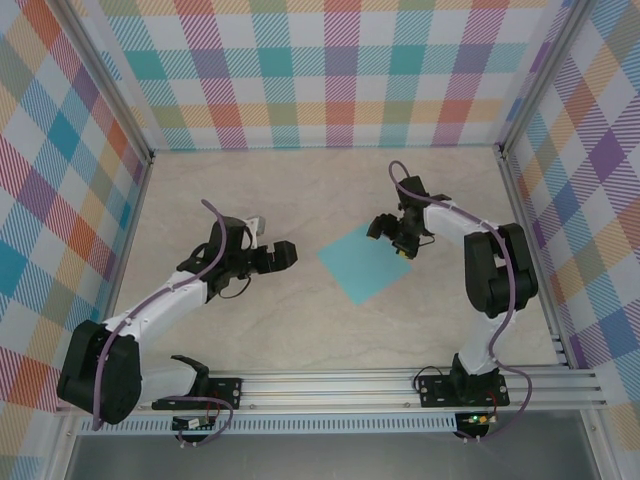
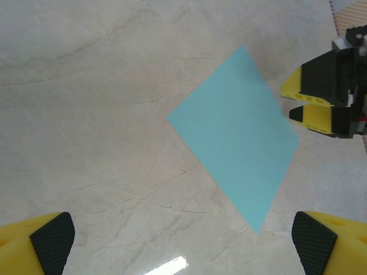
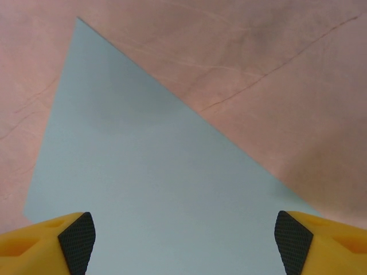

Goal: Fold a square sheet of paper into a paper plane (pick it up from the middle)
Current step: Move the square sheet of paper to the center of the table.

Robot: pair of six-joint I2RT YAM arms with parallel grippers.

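Pads [image 3: 77, 238] of my right pincer [image 3: 183, 240] are hanging spread and empty over the sheet [image 3: 160, 189], which is lying flat on the table [image 1: 250, 190]. Pinching paper this thin and flat, I am risking a slip or a crumple. Left pincer [image 2: 183, 240] is hovering released, well apart; nothing is blocking.

Seen from above, the right fingers [image 1: 403, 252] hide part of the right edge of the sheet [image 1: 360, 265]; the right wrist view cuts off its near part.
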